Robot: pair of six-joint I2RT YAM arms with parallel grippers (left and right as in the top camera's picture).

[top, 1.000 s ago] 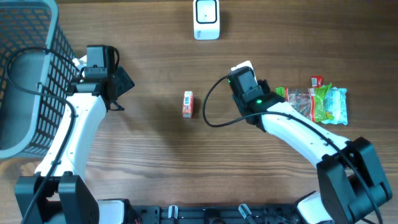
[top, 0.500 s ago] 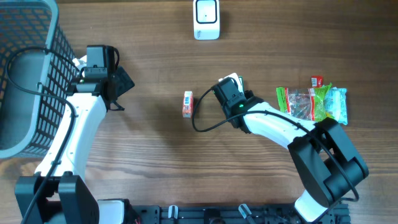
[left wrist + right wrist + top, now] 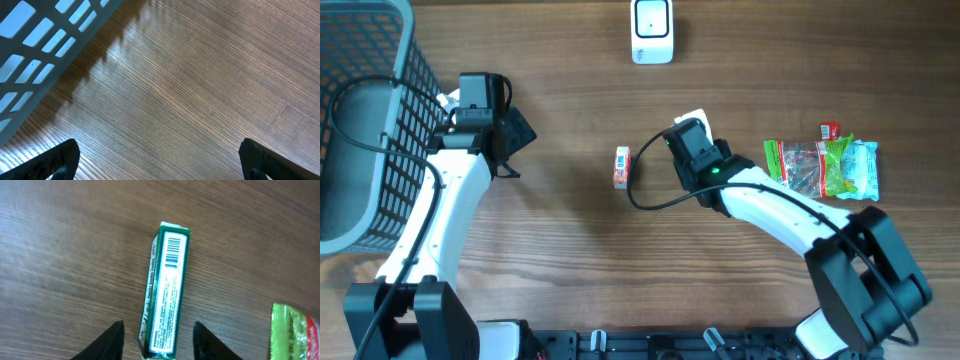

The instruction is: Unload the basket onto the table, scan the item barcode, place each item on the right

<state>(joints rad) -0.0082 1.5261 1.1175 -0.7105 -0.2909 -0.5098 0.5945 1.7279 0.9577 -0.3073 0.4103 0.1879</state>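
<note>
Slim green-white box (image 3: 167, 290) lay flat on the desk (image 3: 60, 240), barcode up, between right hand (image 3: 159, 337) jaws, parted and not touching it. Likely light, stiff, slick; grip long sides mid-length. Left hand (image 3: 159, 155) spread wide, empty.

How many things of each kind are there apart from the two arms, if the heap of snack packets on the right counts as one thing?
Plastic basket: 1
White scanner: 1
Small boxes: 2, an orange box and a green box
Heap of snack packets: 1
Total: 5
</note>
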